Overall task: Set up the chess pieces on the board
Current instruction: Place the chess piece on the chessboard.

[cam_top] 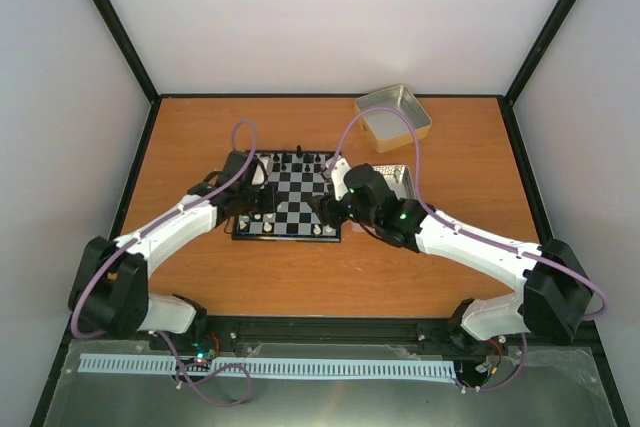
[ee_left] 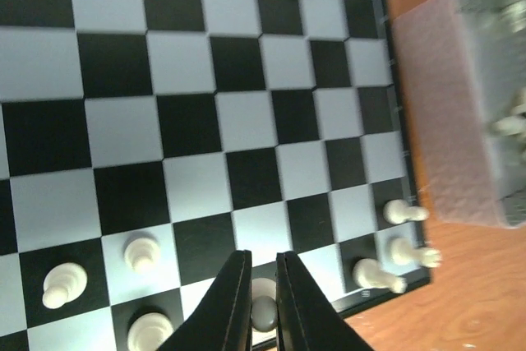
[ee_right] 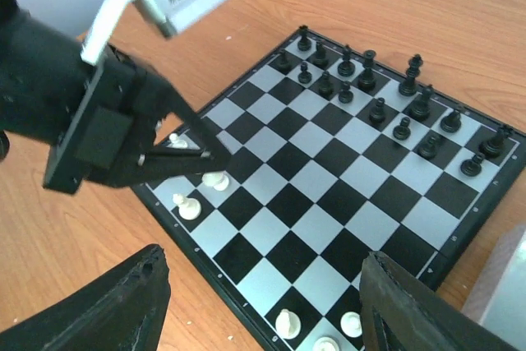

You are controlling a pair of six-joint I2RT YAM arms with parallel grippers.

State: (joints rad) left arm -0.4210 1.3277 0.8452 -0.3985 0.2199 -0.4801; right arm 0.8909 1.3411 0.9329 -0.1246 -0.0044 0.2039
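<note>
The board (cam_top: 296, 197) lies at mid-table. Black pieces (ee_right: 370, 96) fill its far rows. Several cream-white chess pieces (ee_left: 64, 283) stand on the near rows, some at the left corner (ee_right: 187, 205) and some at the right corner (ee_left: 405, 212). My left gripper (ee_left: 261, 259) is over the near row, shut on a cream-white piece (ee_left: 263, 308) that is at or just above a square. It also shows in the right wrist view (ee_right: 205, 158). My right gripper (ee_right: 263, 285) is wide open and empty above the board's near right part.
A metal tin (ee_left: 460, 104) holding more cream pieces (ee_left: 509, 125) sits right beside the board's right edge, partly under my right arm (cam_top: 400, 179). A second tin (cam_top: 393, 115) stands at the far right of the table.
</note>
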